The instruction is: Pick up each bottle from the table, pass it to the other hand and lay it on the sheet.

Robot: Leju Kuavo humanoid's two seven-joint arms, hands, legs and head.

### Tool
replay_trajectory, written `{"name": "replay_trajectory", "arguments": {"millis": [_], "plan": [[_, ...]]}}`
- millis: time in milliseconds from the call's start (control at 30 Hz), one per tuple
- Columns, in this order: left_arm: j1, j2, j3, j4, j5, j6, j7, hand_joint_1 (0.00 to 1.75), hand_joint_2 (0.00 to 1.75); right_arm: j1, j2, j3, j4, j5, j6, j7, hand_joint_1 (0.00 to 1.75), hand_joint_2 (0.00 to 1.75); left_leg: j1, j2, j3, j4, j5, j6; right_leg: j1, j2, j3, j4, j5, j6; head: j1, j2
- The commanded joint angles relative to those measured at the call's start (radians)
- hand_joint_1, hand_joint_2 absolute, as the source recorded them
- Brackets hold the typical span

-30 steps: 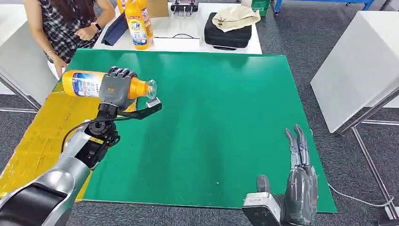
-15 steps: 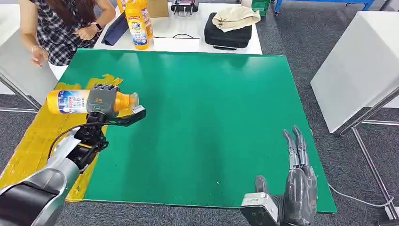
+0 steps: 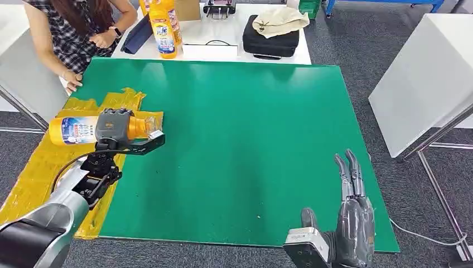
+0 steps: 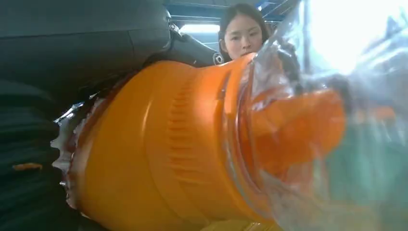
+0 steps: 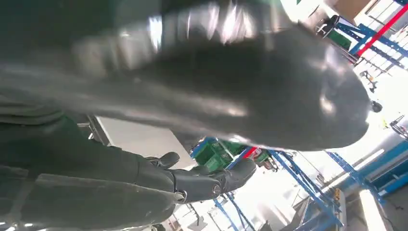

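Observation:
My left hand (image 3: 113,126) grips an orange bottle (image 3: 72,129) with a blue-and-white label, held on its side over the crumpled yellow sheet (image 3: 39,173) at the left of the green table (image 3: 251,145). Its clear cap points toward the table's middle. The left wrist view shows the bottle's orange shoulder (image 4: 159,159) and clear cap close up, with my left hand (image 4: 72,43) dark around it. My right hand (image 3: 352,218) stands open at the table's near right edge, fingers straight and nothing in it. Its dark fingers (image 5: 202,180) show in the right wrist view.
A person (image 3: 78,33) stands at the far left corner, one hand resting by the sheet's far end. Two more orange bottles (image 3: 163,25) stand on a white table (image 3: 223,47) behind, beside a black bag. Another white table (image 3: 429,72) stands to the right.
My left hand has carried the bottle left and down, from over the green table's edge to low over the yellow sheet. The person's hand has come back to the table corner. My right hand stayed put.

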Motion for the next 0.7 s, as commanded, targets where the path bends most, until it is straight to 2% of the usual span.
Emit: {"name": "replay_trajectory", "arguments": {"millis": [33,200,233,300,467,500,633,700], "plan": [[-0.018,-0.008,0.028,0.067,-0.007,-0.064,-0.054,0.0,0.0,-0.02,-0.011,0.002,0.035,-0.014,0.011,0.0,0.0,0.0,0.0,0.001,0.007,0.0,-0.003,0.0,0.0,-0.001,0.007,-0.001,-0.003,0.0,0.0,0.0],[0.015,-0.016,0.026,0.056,-0.014,-0.056,-0.081,0.0,0.0,-0.027,-0.01,0.005,0.043,-0.016,0.014,-0.003,0.0,0.0,-0.001,0.002,0.005,-0.001,-0.002,0.0,0.0,0.0,0.004,-0.001,-0.001,0.001,0.0,0.0],[0.017,-0.016,0.025,0.057,-0.015,-0.058,-0.085,0.0,0.0,-0.027,-0.01,0.005,0.045,-0.016,0.014,-0.003,0.0,0.0,-0.001,0.002,0.012,-0.001,-0.005,0.0,0.0,-0.001,0.011,-0.001,-0.004,0.001,0.0,0.0],[0.02,-0.016,0.028,0.055,-0.015,-0.059,-0.09,0.0,0.0,-0.03,-0.01,0.005,0.047,-0.017,0.015,-0.005,0.0,0.0,0.0,0.001,0.004,-0.001,-0.001,0.0,0.0,-0.001,0.004,-0.001,-0.001,0.001,0.0,0.0],[0.015,-0.026,0.048,0.048,-0.016,-0.057,-0.11,0.0,0.0,-0.041,0.0,0.001,0.053,-0.02,0.026,-0.012,0.0,0.0,0.0,0.001,0.008,0.0,-0.004,0.0,0.0,-0.002,0.009,0.0,-0.004,0.001,0.0,0.0],[0.012,-0.026,0.047,0.047,-0.019,-0.058,-0.108,0.0,0.0,-0.042,0.002,0.001,0.052,-0.02,0.028,-0.012,0.0,0.0,0.0,0.0,0.003,0.0,-0.001,0.0,0.0,-0.001,0.003,-0.001,-0.001,0.0,0.0,0.0],[0.009,-0.025,0.06,0.046,-0.02,-0.054,-0.107,0.0,0.0,-0.043,0.01,-0.001,0.05,-0.018,0.038,-0.014,0.0,0.0,0.0,0.0,0.007,0.0,-0.003,0.0,0.0,-0.002,0.007,0.0,-0.003,0.001,0.0,0.0],[0.012,-0.024,0.069,0.045,-0.018,-0.048,-0.105,0.0,0.0,-0.046,0.015,-0.003,0.049,-0.018,0.044,-0.015,0.0,0.0,0.0,0.001,0.003,0.0,-0.001,0.0,0.0,-0.001,0.003,-0.001,-0.001,0.0,0.0,0.0]]}}
